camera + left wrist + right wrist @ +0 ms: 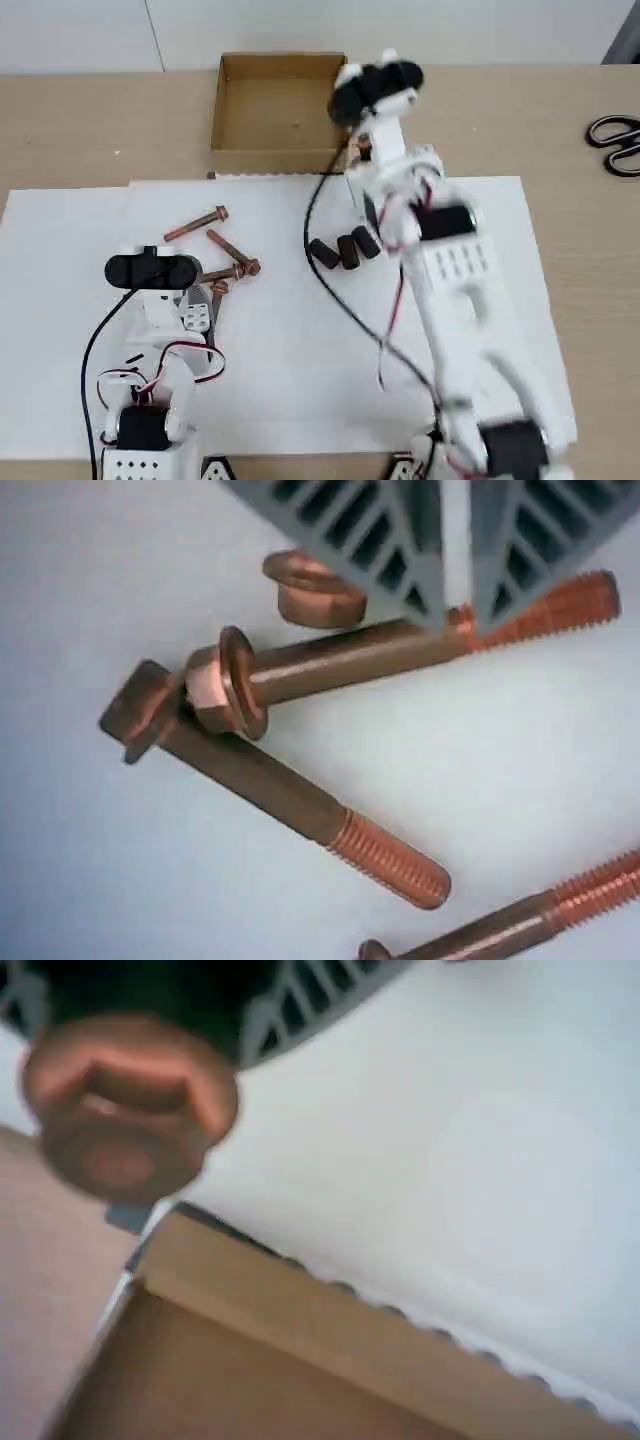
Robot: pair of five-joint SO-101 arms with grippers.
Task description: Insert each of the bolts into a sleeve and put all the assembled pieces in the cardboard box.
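My right gripper point(362, 150) hangs at the near right corner of the cardboard box point(280, 110), shut on a copper bolt point(125, 1110) whose shank sits in a black sleeve point(130, 995). Below it lies the box wall point(330, 1330). Three black sleeves point(345, 250) lie on the white paper. My left gripper point(212, 295) is low over a cluster of copper bolts point(232, 268), its fingers point(385, 540) shut to a thin slit. Their tips rest over one bolt's shank point(350, 658). A second bolt point(270, 785) crosses under that bolt's head, and a third bolt point(520, 918) lies nearby.
One more bolt lies on the paper point(280, 380) beside the cluster. Black scissors point(615, 140) rest on the wooden table at the far right. A black cable point(330, 290) trails across the paper beside the right arm.
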